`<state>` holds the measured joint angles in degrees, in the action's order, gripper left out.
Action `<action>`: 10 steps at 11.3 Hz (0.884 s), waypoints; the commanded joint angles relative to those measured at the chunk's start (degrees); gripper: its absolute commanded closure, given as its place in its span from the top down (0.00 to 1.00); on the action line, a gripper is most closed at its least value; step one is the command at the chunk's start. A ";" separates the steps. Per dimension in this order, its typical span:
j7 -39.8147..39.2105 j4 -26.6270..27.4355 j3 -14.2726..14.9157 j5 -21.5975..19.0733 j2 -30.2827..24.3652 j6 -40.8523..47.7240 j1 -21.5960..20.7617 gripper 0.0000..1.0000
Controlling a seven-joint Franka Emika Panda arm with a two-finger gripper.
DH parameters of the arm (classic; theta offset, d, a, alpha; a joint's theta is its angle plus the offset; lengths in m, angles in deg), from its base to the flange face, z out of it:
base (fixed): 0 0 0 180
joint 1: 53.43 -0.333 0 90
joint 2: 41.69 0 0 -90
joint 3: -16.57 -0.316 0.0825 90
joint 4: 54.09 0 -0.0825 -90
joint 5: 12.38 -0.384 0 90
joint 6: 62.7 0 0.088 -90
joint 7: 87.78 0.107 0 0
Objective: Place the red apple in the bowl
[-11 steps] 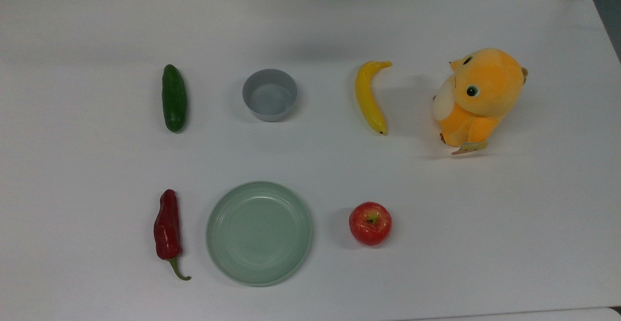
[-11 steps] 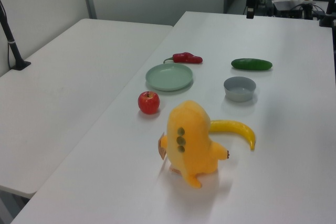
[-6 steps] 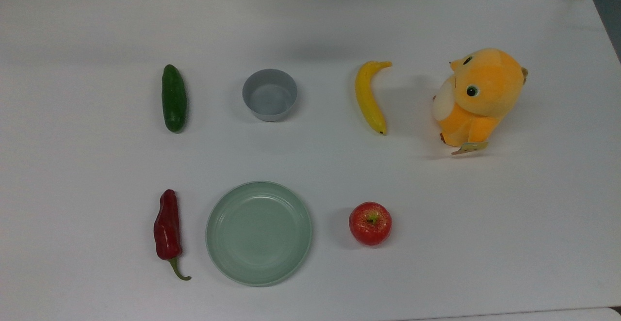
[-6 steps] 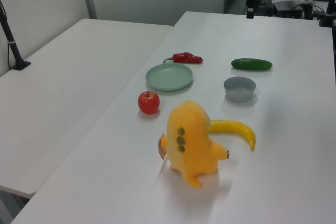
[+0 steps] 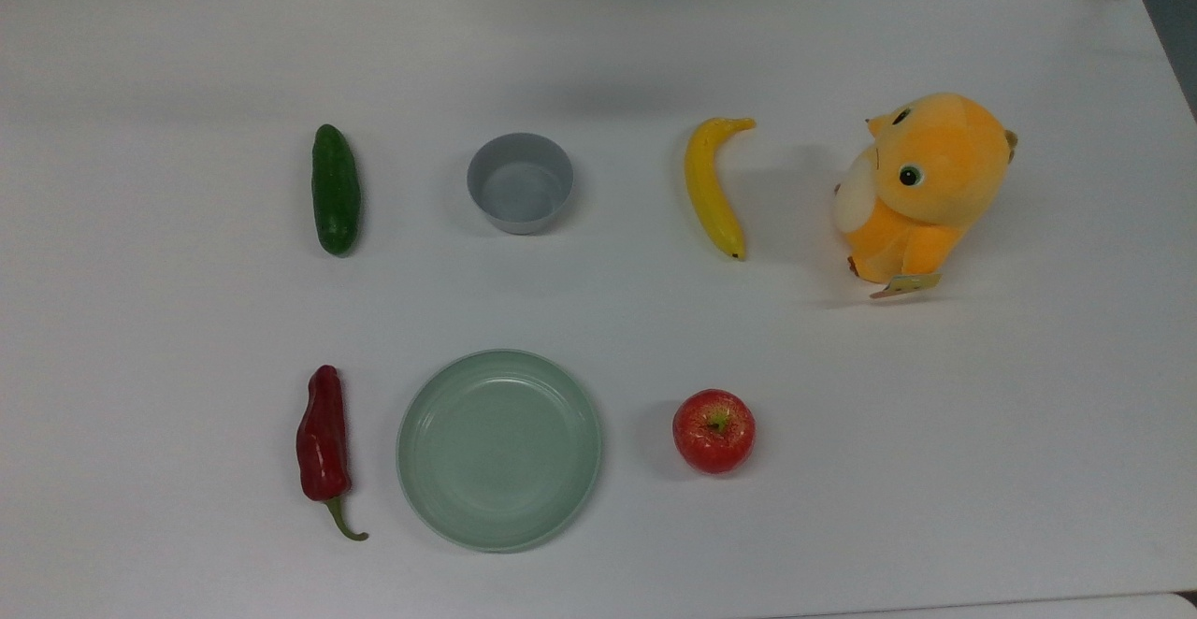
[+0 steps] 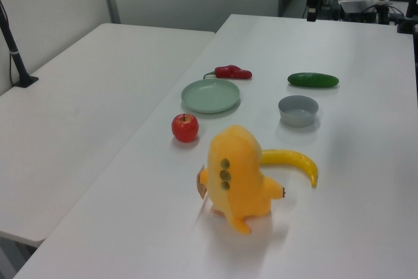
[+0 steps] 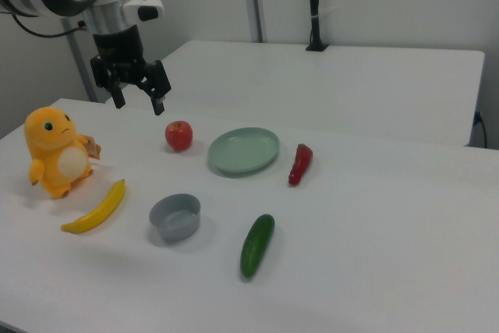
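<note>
On the top view's left, a cucumber (image 5: pixel 336 189) lies toward the far edge of the tabletop (image 5: pixel 140 320) and a chili pepper (image 5: pixel 324 437) toward the near edge, both well clear of any path between the task's things. Next comes the grey bowl (image 5: pixel 520 182), empty and upright in the far row, with the pale-green plate (image 5: pixel 499 449) in front of it. The red apple (image 5: pixel 713 430) sits stem-up just beside the plate toward the near edge, untouched, so the pick is not yet begun. A banana (image 5: pixel 713 186) and an orange plush toy (image 5: pixel 921 185) lie further right. In the right view the pincer (image 7: pixel 139 88) hangs spread and empty high in the air, well away from the apple, apparently readied for a descent; nothing seems to block the way down.
</note>
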<state>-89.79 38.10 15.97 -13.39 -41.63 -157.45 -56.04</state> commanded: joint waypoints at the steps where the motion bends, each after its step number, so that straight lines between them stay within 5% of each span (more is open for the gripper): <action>1: -0.98 1.06 0.69 -1.27 -1.03 -0.43 -0.02 1.00; 10: -0.89 1.15 0.69 -1.27 -0.50 -0.78 0.42 1.00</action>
<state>-89.79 38.16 16.15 -13.48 -41.57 -157.45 -55.44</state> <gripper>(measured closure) 0.000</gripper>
